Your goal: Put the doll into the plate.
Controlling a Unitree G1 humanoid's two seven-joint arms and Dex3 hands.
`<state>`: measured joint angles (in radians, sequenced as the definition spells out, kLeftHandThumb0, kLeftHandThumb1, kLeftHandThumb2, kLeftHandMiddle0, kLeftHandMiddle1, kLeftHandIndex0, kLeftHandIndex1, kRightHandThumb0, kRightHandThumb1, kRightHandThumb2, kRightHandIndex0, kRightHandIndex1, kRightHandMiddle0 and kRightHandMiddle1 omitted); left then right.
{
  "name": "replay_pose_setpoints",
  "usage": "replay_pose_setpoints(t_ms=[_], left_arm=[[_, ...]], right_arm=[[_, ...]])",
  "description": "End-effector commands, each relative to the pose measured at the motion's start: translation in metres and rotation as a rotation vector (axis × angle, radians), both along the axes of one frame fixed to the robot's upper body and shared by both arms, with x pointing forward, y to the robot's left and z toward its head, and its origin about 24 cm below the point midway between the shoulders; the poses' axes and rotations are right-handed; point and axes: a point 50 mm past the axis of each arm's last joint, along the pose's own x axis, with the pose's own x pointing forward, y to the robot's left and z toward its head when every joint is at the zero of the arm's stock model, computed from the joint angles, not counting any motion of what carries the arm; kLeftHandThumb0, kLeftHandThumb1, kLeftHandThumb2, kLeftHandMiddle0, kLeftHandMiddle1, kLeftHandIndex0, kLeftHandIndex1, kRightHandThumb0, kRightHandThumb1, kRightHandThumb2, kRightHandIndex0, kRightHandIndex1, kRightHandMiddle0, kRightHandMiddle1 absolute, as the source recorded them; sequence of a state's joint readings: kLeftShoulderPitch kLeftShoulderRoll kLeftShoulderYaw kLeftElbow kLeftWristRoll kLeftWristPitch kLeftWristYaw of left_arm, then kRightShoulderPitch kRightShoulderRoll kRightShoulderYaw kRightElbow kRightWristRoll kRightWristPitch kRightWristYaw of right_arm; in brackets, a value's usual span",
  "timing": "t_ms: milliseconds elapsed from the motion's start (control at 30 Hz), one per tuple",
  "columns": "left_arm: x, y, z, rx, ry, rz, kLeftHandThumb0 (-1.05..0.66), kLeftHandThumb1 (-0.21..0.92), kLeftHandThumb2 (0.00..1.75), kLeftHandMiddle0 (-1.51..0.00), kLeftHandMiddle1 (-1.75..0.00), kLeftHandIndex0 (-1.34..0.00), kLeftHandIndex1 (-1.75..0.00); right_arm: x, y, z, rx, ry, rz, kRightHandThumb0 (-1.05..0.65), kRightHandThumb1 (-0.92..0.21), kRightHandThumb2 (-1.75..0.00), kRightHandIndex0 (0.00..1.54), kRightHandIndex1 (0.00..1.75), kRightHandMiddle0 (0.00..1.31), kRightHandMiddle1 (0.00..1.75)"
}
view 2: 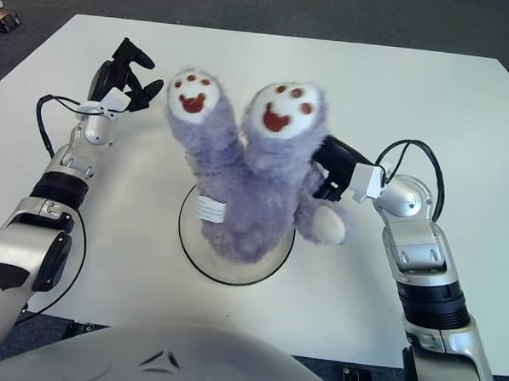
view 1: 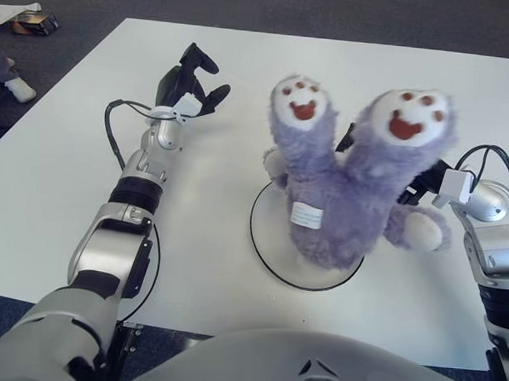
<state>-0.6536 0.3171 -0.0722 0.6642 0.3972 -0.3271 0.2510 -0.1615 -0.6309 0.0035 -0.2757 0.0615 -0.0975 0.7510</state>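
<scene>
A purple plush doll [view 1: 340, 195] stands upside down on the white, black-rimmed plate [view 1: 266, 242], its two paw-print feet pointing up and toward me. The doll's lower end rests inside the plate, with a white tag showing on its front. My right hand [view 2: 330, 172] is at the doll's right side, its dark fingers pressed into the fur and opening. My left hand [view 1: 192, 78] shows at the upper left of the table, well apart from the plate, fingers spread and holding nothing.
The white table [view 1: 244, 62] extends far behind and to the left of the plate. A black cable [view 1: 113, 128] loops beside my left forearm. On the dark floor beyond the table's far left corner lies a small box [view 1: 33, 23].
</scene>
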Motion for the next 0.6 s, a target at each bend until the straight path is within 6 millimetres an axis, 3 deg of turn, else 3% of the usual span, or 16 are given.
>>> replay_pose_setpoints(t_ms=[0, 167, 567], left_arm=[[0.0019, -0.0024, 0.0043, -0.002, -0.012, 0.004, -0.08, 0.65, 0.91, -0.4, -1.75, -0.28, -1.75], [0.0016, -0.0031, 0.0039, -0.012, -0.006, 0.0, -0.02, 0.59, 1.0, -0.33, -1.75, -0.3, -1.75], [0.0014, -0.0042, 0.0039, -0.008, 0.004, 0.005, -0.01, 0.57, 1.03, -0.32, -1.75, -0.31, -1.75]], right_arm=[[0.0048, -0.0033, 0.0012, -0.04, -0.016, 0.042, -0.9, -0.8, -0.39, 0.1, 0.47, 0.0, 0.87], [0.0063, -0.0064, 0.0005, -0.088, -0.023, 0.052, -0.96, -0.87, -0.27, 0.07, 0.27, 0.0, 0.64], [0.0102, -0.0131, -0.002, -0.149, -0.073, 0.061, -0.98, -0.87, -0.2, 0.06, 0.18, 0.0, 0.51]])
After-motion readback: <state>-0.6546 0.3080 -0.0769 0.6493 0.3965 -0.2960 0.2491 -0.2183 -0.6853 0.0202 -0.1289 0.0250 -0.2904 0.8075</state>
